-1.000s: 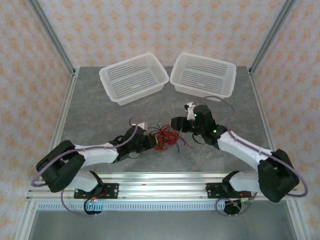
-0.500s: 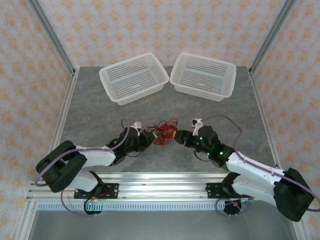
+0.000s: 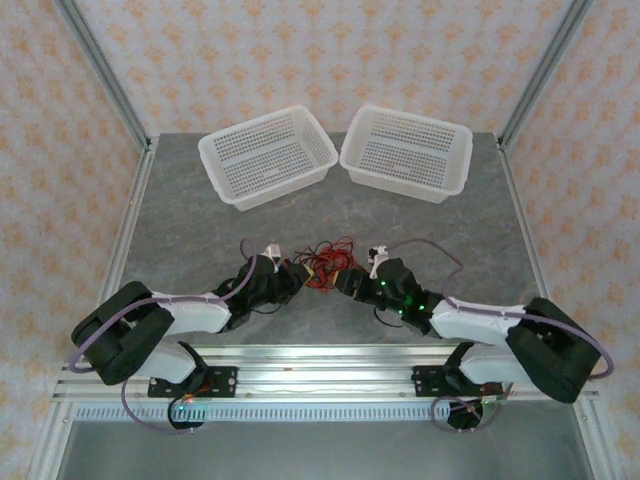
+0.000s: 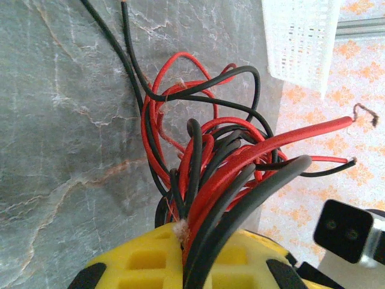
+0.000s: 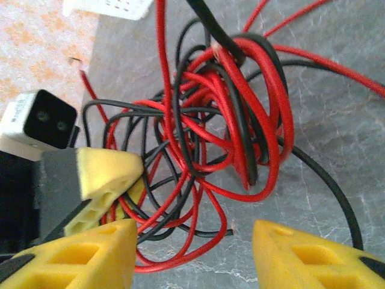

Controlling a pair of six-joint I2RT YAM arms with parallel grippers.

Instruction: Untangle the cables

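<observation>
**Cables (image 3: 325,268) pinched in the left gripper (image 3: 298,275), with the right gripper (image 3: 345,283) spread beside them**

The left gripper's yellow fingers (image 4: 150,265) are pressed together on a bunch of red and black strands. From the pinch the strands fan outward in loose loops, two with bare ends in the air. The right gripper faces it from the other side with its jaws apart. Its two yellow fingers (image 5: 90,253) stand on either side of the lowest red loops, and the main knot lies just ahead of them. In the right wrist view, one finger of the left gripper pokes into the tangle from the left. The tangle sits between the two grippers, near the middle of the table's (image 3: 200,220) front half. Some strands rest on the surface, and one black strand curves away to the right.

The table is grey stone-patterned, with pale veins, and is matt. At its far edge stand two white perforated baskets side by side: the left basket (image 3: 268,155) and the right basket (image 3: 405,150), well apart from the tangle. An aluminium rail (image 3: 320,362) runs along the near edge and carries both arm bases. Slanted metal posts (image 3: 100,75) frame the cell, and behind them are walls (image 3: 320,50) papered in cream with orange motifs.
</observation>
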